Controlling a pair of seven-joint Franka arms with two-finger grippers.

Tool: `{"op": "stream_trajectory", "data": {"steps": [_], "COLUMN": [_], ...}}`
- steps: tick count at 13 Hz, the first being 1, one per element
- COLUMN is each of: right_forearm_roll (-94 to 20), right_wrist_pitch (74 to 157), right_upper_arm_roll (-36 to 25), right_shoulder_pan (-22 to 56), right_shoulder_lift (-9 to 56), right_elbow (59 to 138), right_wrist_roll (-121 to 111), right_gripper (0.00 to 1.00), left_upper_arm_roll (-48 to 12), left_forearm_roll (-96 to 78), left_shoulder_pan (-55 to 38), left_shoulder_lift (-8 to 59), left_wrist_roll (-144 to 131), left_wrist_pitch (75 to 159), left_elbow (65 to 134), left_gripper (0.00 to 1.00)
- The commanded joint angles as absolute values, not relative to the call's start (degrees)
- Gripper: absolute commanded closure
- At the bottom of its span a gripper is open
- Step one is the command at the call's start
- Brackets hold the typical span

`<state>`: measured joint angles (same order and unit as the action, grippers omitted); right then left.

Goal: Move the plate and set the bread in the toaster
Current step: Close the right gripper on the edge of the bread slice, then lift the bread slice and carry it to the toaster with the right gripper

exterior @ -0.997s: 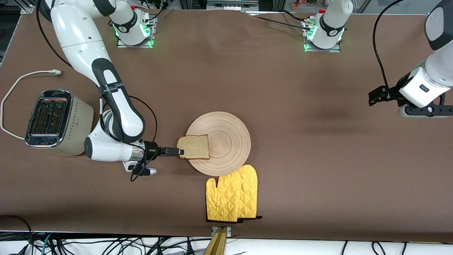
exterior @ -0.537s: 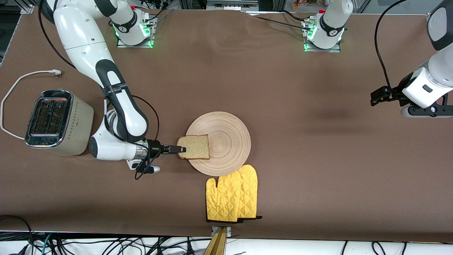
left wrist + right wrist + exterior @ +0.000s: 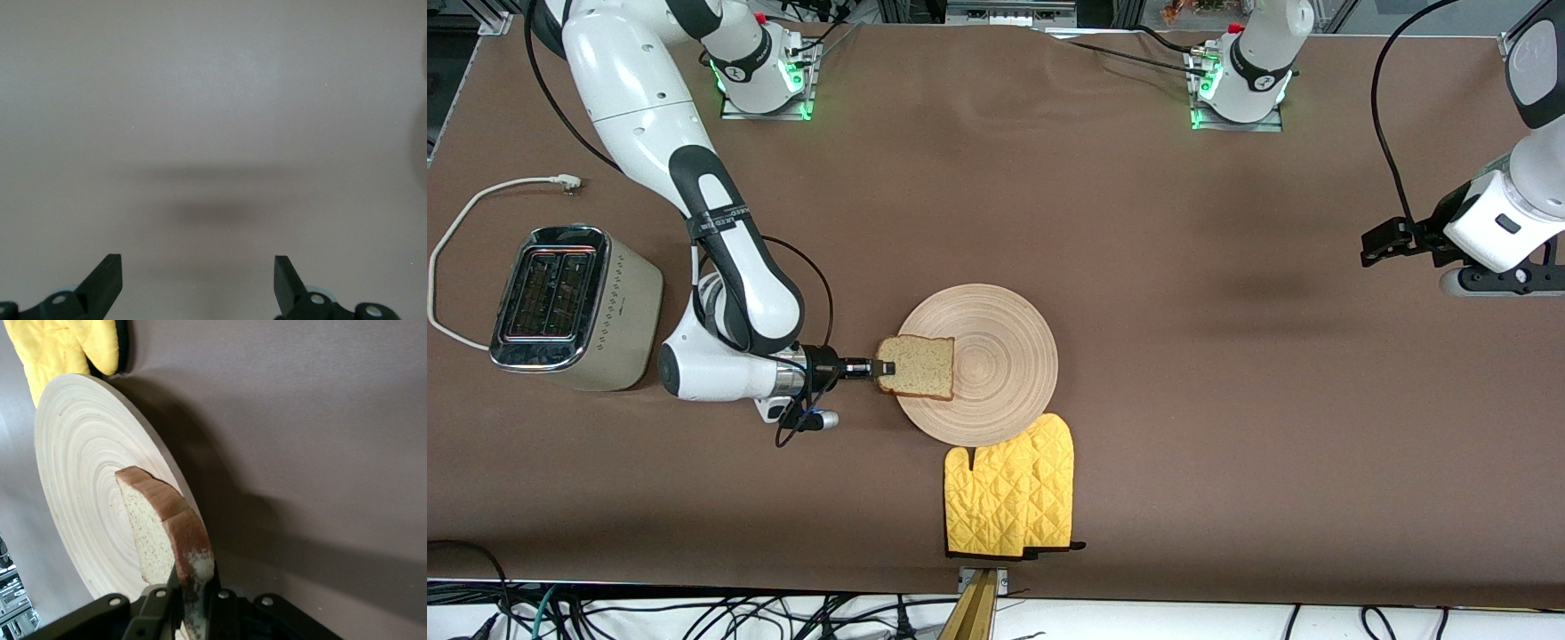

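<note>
Bread [image 3: 916, 366] lies on the plate [image 3: 996, 364], at the rim toward the right arm's end of the table [image 3: 1138, 267], its crust edge overhanging slightly. I see the right hand [image 3: 882, 368] clamped on that crust edge, fingers [image 3: 160, 603] pinched together either side of the slice; from the wrist view the slice looks tipped up off the wood at the gripped end, though I can't be sure how far it is lifted. Plate sits flat near the middle of the table. Yellow oven mitts [image 3: 1009, 493] lie just beside the plate, nearer the front camera, one thumb tip touching or slightly under its rim. Toaster [image 3: 574, 307] stands well apart from the plate, at the right arm's end, slots up, white cord [image 3: 463, 231] looping away from it. Left hand [image 3: 198, 283] hangs over bare table at the left arm's end, fingers wide apart, holding nothing; that arm waits.
</note>
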<state>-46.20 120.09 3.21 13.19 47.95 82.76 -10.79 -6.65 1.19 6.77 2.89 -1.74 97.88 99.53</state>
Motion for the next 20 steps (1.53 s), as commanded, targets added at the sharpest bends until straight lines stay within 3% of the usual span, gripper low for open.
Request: {"op": "stream_trajectory", "data": {"steps": [1,7,11,16,20], "right_forearm_roll": [-46.93,-40.27,-34.30,-32.17,-23.49], "right_wrist_pitch": [119.62,119.01,112.70,100.31,87.74], "right_upper_arm_roll": [3.60,4.39,2.47,-8.32,-17.47], "right_shoulder_pan": [13.27,13.27,12.92,12.75,12.74], "right_shoulder_lift": [46.85,43.08,38.51,32.71,30.42], "right_elbow": [83.41,83.23,83.23,82.88,78.32], "right_wrist_roll": [-11.95,-11.51,-11.43,-11.86,-11.95], "right_gripper": [1.00,1.00,1.00,1.00,1.00], "left_upper_arm_roll": [-7.12,-7.47,-7.38,-7.30,-7.38], "left_forearm_roll": [0.00,0.00,0.00,0.00,0.00], "left_shoulder_pan": [7.38,7.38,7.38,7.38,7.38], "left_shoulder_lift": [3.69,4.31,4.57,4.57,4.66], "left_wrist_roll": [-1.50,-1.76,-1.67,-1.67,-1.67], "left_wrist_pitch": [96.59,96.68,96.68,96.68,96.68], "left_elbow": [97.91,97.91,97.91,97.91,97.91], "left_gripper": [0.00,0.00,0.00,0.00,0.00]}}
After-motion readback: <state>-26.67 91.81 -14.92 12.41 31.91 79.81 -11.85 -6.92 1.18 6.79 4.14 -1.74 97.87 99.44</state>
